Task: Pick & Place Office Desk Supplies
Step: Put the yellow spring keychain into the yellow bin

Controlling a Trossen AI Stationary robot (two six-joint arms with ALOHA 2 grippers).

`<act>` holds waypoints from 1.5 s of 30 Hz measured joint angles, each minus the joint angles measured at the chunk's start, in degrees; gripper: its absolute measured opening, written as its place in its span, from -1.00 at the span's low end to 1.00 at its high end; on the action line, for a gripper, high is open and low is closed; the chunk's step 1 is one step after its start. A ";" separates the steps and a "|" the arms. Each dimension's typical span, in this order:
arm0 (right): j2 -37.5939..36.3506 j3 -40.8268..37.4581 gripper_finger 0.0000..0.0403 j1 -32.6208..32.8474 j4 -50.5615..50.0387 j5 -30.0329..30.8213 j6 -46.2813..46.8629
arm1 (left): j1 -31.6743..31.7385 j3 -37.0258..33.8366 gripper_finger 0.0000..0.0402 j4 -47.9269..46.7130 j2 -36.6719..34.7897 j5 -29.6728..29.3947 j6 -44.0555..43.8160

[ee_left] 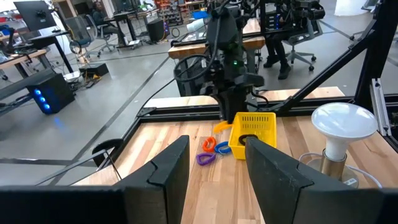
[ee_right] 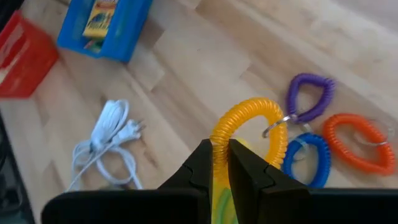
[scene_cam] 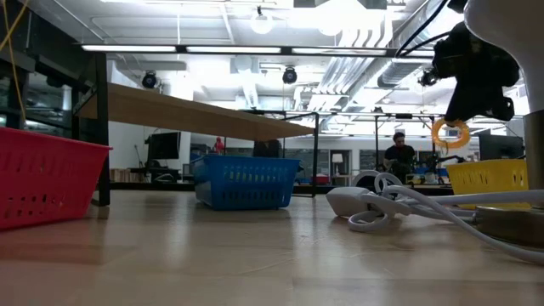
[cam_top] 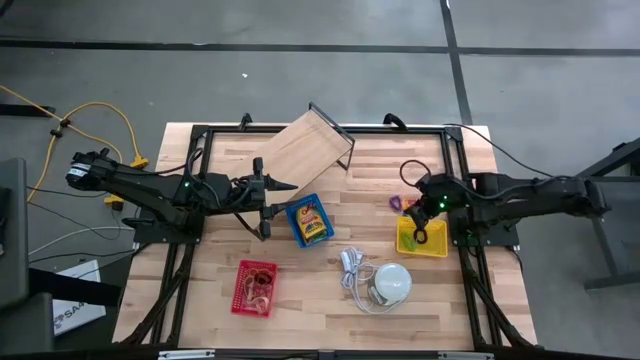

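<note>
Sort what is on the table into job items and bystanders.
Job items: yellow coil held in the right gripper over the yellow basket; purple coil, blue coil, orange coil; blue basket; red basket.

Bystanders: white dome lamp, white cord, wooden board.

White dome lamp (cam_top: 392,282) beside coiled cord (cam_top: 352,268); tilted wooden board (cam_top: 305,148).
</note>
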 joint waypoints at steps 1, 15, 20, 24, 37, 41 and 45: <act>0.00 0.00 -0.88 0.88 0.00 -0.34 0.00 | 0.01 0.00 -0.25 0.00 0.00 -0.01 0.00; 0.00 0.00 -0.88 15.24 -7.65 -6.95 6.72 | 0.00 0.00 -0.25 0.00 0.00 0.00 0.00; 0.34 0.00 -0.88 19.29 -11.50 -6.32 12.44 | 0.00 0.00 -0.25 0.01 0.00 0.01 0.00; 0.88 0.02 -0.88 21.46 -13.64 -4.03 15.79 | 0.02 0.00 -0.25 0.02 0.00 -0.01 0.00; 2.10 0.02 -0.83 22.67 -14.11 -1.31 18.56 | 0.01 0.00 -0.25 0.02 0.00 0.00 0.00; 2.10 0.02 -0.74 22.67 -14.15 -0.72 18.93 | 0.00 0.00 -0.25 0.02 0.00 0.00 0.00; 2.12 0.02 -0.63 22.67 -14.19 -0.60 18.93 | 0.00 0.00 -0.25 0.02 0.00 -0.01 0.00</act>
